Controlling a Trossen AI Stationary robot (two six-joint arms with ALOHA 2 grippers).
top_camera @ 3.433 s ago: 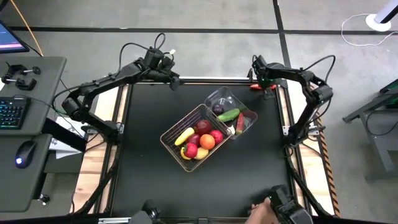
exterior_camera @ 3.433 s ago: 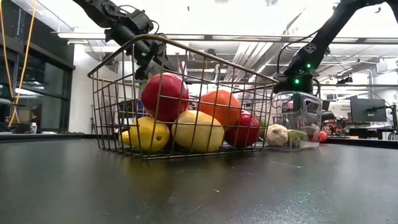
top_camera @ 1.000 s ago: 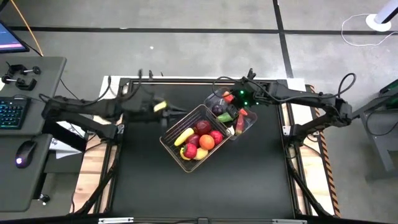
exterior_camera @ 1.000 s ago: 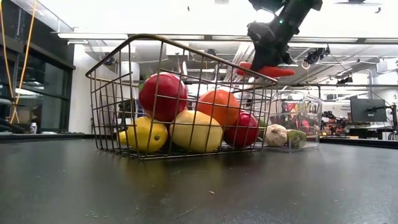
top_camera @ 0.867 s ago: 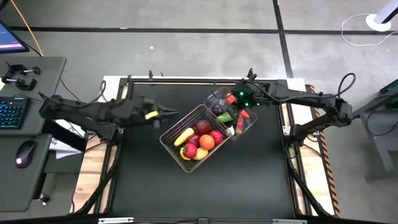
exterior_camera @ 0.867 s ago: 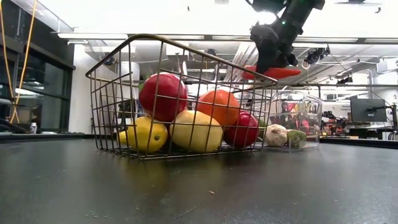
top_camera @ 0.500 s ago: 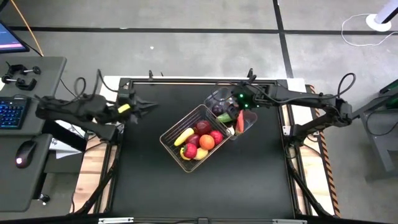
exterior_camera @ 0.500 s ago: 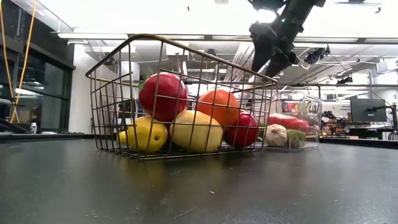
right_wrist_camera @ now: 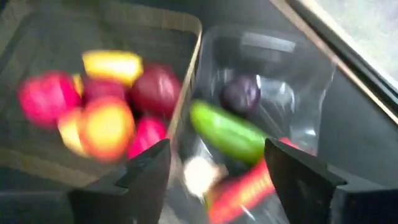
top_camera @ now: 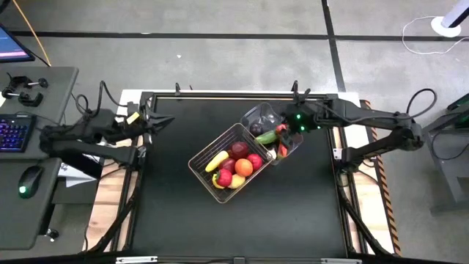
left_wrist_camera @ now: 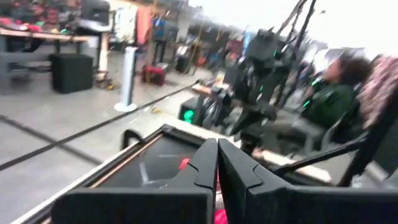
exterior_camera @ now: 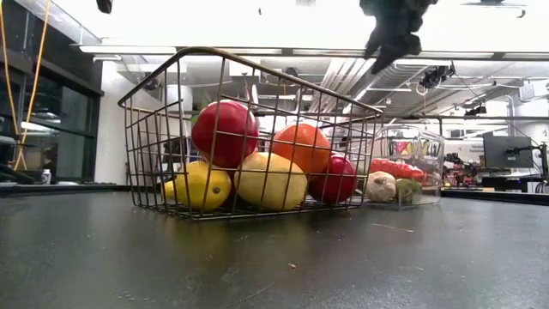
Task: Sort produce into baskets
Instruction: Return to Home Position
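Now your right gripper (right_wrist_camera: 214, 149) hangs wide open above the clear tub (top_camera: 256, 112), cucumber (right_wrist_camera: 227, 134) inside; your left gripper (left_wrist_camera: 217, 149) sits pinched closed at the left edge of the table (top_camera: 168, 220).

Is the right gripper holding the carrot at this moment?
No, the right gripper is open and empty, and the carrot lies in the clear tub.

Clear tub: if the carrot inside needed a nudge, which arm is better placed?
Right, I'd judge. The right gripper hangs open over the clear tub, looking down on the carrot. The left gripper is shut, off by the table's left edge, beyond the wire basket.
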